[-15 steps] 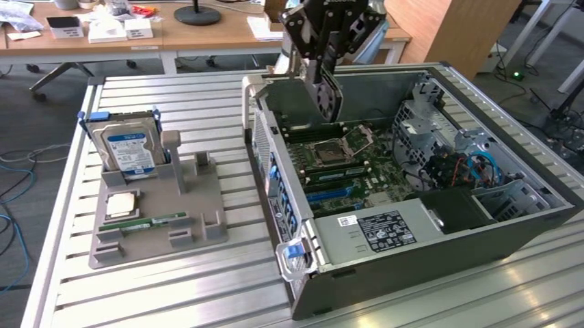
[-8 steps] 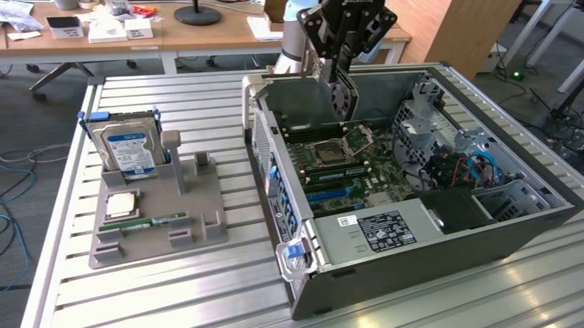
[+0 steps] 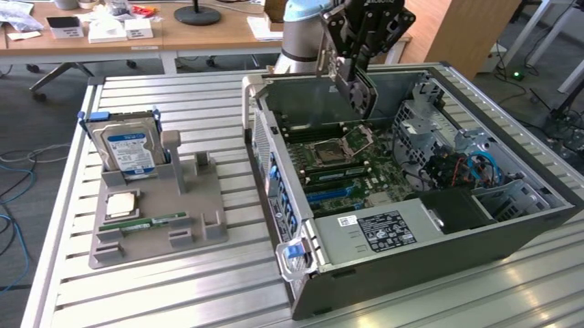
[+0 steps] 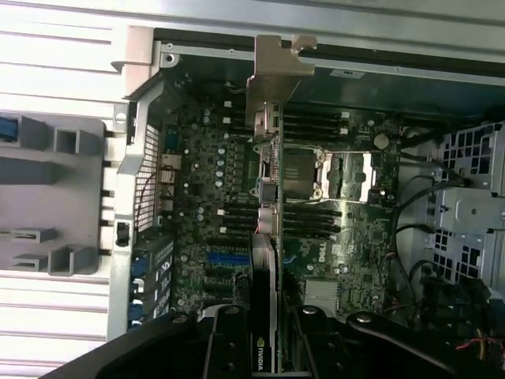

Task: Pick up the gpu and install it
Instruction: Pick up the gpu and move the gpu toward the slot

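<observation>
My gripper (image 3: pixel 359 63) hangs over the open computer case (image 3: pixel 273 147), shut on the gpu (image 3: pixel 357 92). The card is a thin dark board that hangs on edge and tilted, above the motherboard (image 3: pixel 351 164) near the CPU socket (image 3: pixel 330 150). In the wrist view the gpu (image 4: pixel 267 197) shows edge-on, its silver end bracket (image 4: pixel 278 75) toward the case's rear wall. The black gripper (image 4: pixel 267 328) clamps the card from both sides. The card is clear of the blue slot (image 4: pixel 225 258) on the motherboard (image 4: pixel 205 181).
A grey parts holder (image 3: pixel 196 205) on the slatted table at the exterior view's left carries a hard drive (image 3: pixel 128 150), a CPU (image 3: pixel 123 203) and a RAM stick (image 3: pixel 155 222). Inside the case sit a power supply (image 3: pixel 383 229) and drive cages with cables (image 3: pixel 470 167).
</observation>
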Controlling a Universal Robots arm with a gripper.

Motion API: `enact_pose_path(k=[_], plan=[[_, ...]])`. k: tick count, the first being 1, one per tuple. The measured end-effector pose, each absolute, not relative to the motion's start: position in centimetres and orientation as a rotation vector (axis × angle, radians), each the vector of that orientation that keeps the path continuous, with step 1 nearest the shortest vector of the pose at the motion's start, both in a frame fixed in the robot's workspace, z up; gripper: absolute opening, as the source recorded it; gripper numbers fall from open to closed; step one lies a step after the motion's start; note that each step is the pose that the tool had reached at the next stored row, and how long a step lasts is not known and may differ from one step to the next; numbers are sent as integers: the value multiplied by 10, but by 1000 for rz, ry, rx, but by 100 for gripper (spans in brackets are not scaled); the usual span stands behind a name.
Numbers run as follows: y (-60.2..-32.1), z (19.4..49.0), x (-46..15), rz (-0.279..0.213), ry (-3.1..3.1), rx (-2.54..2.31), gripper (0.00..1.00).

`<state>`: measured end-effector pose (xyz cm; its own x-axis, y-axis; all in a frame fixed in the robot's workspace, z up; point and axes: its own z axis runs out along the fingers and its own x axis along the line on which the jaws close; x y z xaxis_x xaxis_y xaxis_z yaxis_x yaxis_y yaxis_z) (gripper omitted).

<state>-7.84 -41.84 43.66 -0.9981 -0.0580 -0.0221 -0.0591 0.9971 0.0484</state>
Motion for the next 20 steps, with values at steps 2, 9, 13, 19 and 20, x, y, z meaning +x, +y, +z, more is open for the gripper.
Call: enact_pose_path(k=[2,9,13,19,20], plan=[[-418,437,-71,77,3119,-91,26],[-418,437,-46,77,3119,-91,26],[-418,437,-32,77,3119,-91,26],[-418,437,-13,77,3119,-92,26],[-418,437,-10,77,3119,-91,26]])
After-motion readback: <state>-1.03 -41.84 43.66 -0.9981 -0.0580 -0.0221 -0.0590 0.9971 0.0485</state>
